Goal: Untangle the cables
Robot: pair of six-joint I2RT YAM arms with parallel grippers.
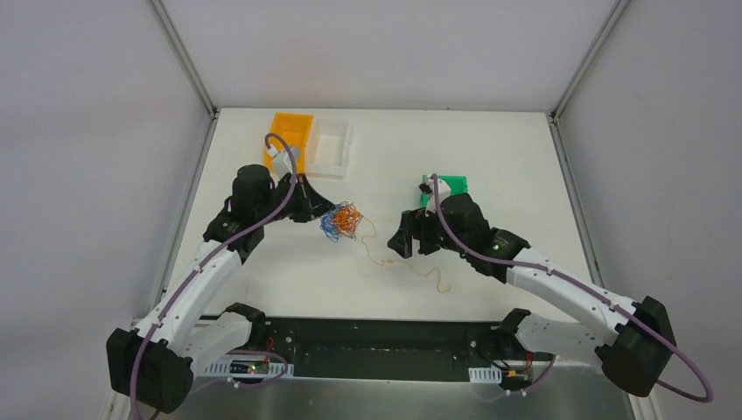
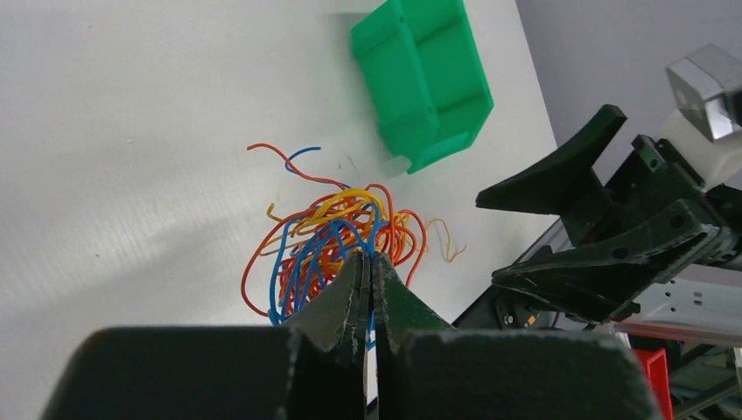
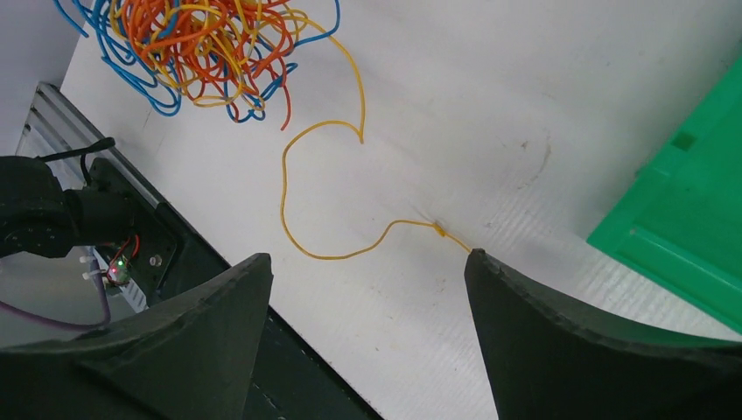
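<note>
Left gripper [image 2: 369, 258] is pinched shut on strands of the cables [image 2: 332, 232], a light, springy, snag-prone tangle held above the table [image 1: 289, 289], while the right gripper [image 3: 367, 258] gapes empty over a loose yellow strand [image 3: 283, 188], probably the best place to grip

The cable tangle [image 2: 332, 236] is bunching right at the tips of the left pincer [image 2: 371, 260], blocking its way ahead. A yellow strand [image 3: 284, 188] is trailing over the otherwise bare tabletop [image 1: 490, 149] between the arms. The green bin [image 2: 429, 79] is crowding the spread right pincer [image 3: 367, 256] on its far side. The orange bin [image 1: 290, 133] and white bin [image 1: 332, 144] are filling the far-left corner.
</note>
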